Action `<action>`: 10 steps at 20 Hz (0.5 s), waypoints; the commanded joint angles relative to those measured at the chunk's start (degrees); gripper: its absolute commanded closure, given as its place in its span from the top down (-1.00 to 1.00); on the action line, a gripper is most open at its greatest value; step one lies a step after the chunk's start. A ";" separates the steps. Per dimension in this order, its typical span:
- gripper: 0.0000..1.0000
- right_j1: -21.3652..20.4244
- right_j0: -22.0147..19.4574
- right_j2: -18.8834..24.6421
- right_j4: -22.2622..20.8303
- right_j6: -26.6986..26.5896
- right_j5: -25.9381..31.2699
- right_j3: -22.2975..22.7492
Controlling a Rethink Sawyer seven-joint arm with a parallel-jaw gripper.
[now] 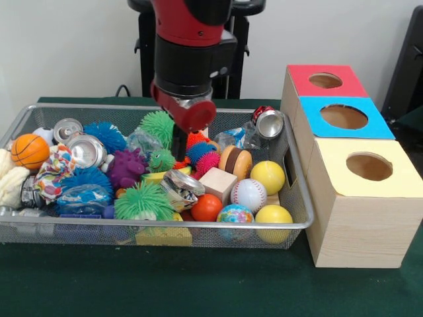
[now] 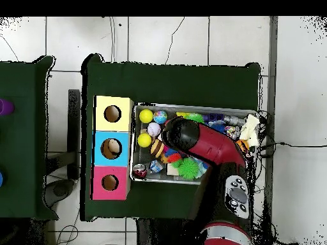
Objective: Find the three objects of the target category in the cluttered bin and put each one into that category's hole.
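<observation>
Green cloth covers the table (image 1: 198, 284), where the bin (image 1: 165, 228) sits left, heaped with toys. Over its middle the gripper (image 1: 180, 146) dips among spiky balls (image 1: 201, 153); whether it's open, I cannot tell. Right, farthest back, is the hole (image 1: 325, 80).

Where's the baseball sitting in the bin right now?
In the front view the baseball lies toward the right end of the bin, just below the upper yellow ball, with the wooden cube on its left and the globe ball in front.
</observation>
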 commanded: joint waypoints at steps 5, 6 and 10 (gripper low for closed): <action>-1.00 -1.46 -3.60 8.41 -8.71 -8.15 2.84 0.36; -1.00 -1.45 -3.86 8.60 -9.07 -8.23 3.23 0.15; -1.00 -1.43 -4.53 9.49 -10.37 -7.52 2.71 0.37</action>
